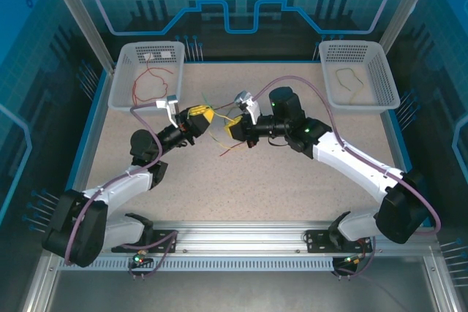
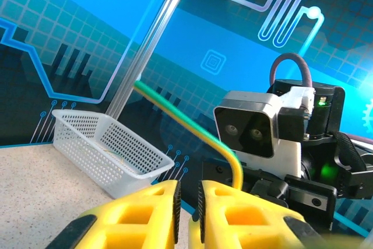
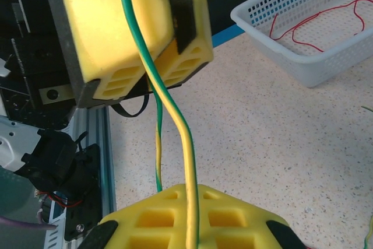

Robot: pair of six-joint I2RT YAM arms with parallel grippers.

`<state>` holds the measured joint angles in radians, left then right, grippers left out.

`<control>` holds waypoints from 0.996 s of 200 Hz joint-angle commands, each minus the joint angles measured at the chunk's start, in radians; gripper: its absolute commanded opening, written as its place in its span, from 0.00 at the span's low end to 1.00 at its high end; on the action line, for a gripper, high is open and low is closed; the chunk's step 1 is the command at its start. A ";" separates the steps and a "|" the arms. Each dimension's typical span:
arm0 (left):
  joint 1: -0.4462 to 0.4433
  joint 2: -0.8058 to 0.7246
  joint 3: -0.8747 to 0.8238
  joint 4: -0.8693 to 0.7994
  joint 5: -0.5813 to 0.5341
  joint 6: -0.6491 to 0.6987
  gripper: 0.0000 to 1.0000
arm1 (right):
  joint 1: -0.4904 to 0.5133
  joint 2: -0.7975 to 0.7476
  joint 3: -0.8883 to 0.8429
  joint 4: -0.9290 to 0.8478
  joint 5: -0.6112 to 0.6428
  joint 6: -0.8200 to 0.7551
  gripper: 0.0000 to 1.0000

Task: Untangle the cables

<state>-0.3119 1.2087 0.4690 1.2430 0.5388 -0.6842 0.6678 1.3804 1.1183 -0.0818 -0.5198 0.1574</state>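
While red cables [image 1: 156, 72] lie in the left basket [image 1: 121, 82], the left tool [image 1: 210, 115] hangs over the desk [image 1: 292, 180] with jaws a narrow slit apart, gap looks empty, yellow-green cable [image 3: 175, 115] passing just beside one finger. Right tool [image 1: 229, 131] faces it close, clamped on that same cable; loose strands [image 1: 232, 149] lie on the desk under both. One olive cable [image 1: 351, 77] lies in the right basket [image 1: 384, 78].

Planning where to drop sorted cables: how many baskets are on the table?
2. The left basket, at the far left corner, holds red cables; the right basket, at the far right corner, holds an olive cable. None looks hidden.
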 commanded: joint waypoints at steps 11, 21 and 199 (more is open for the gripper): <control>-0.010 -0.020 -0.017 0.063 -0.005 0.000 0.22 | 0.022 0.023 0.009 0.047 -0.001 0.013 0.00; -0.010 -0.021 -0.018 0.067 0.000 -0.001 0.23 | 0.022 0.021 0.007 0.059 0.004 0.023 0.00; -0.010 0.019 0.000 0.119 0.031 -0.054 0.26 | 0.025 0.065 -0.009 0.127 -0.044 0.047 0.00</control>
<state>-0.3153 1.2240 0.4606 1.3159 0.5545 -0.7345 0.6689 1.4277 1.0721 0.0311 -0.5251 0.2424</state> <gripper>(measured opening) 0.256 0.078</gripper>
